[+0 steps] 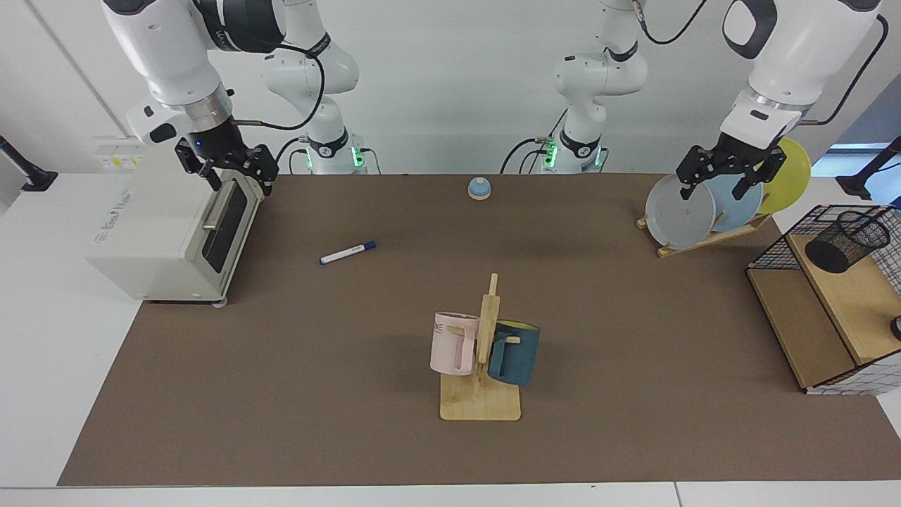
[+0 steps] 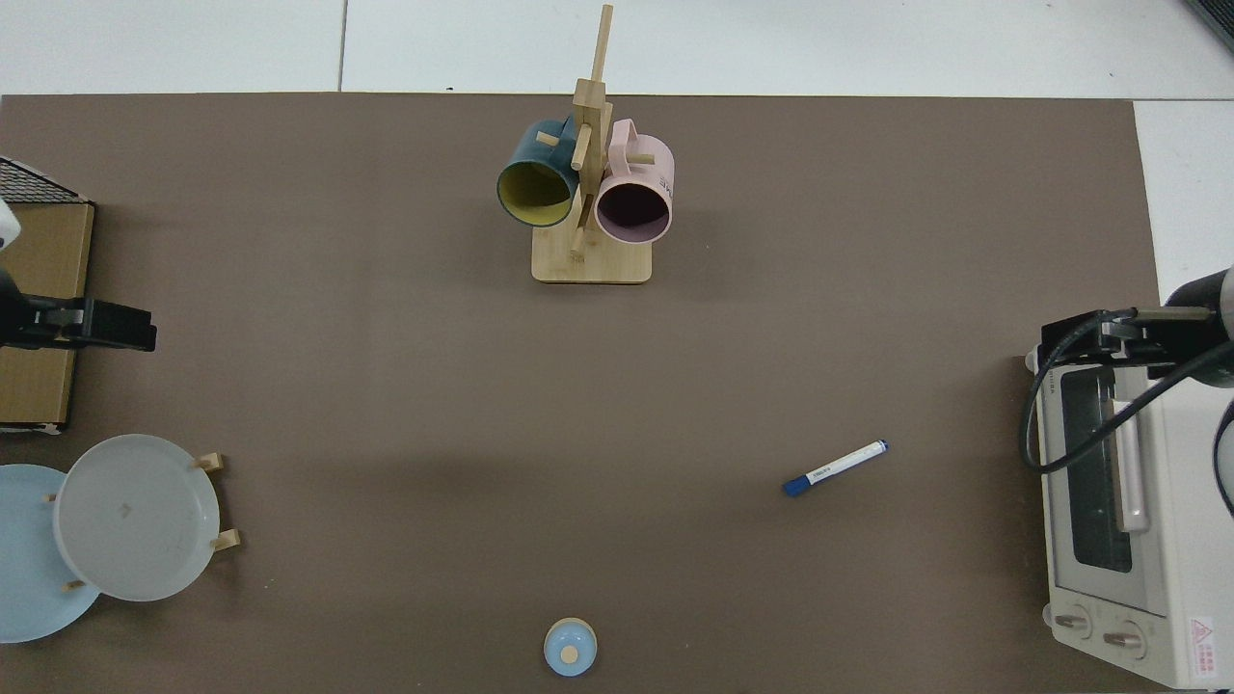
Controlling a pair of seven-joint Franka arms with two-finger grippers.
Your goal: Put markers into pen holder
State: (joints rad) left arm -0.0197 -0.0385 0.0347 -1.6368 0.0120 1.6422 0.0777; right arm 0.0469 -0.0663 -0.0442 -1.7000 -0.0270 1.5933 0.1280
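Marker [image 1: 348, 253] lies flat on counter [image 1: 352, 394], about 10 o'clock from mug rack [image 1: 486, 366]. In the facing view, long axis runs 8-to-2 o'clock, blue cap at 2. Likely light, stiff, rolls easily; grip mid-barrel. Pen holder [image 1: 847, 240] sits on basket shelf [image 1: 845, 296], far off. Right claw [image 1: 232, 172] spread above toaster oven [image 1: 176, 239]; left claw [image 1: 728, 172] spread over plates [image 1: 679, 211].

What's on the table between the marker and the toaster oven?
Nothing. In the top view, only bare brown mat lies between the marker and the toaster oven; the facing view shows the same.
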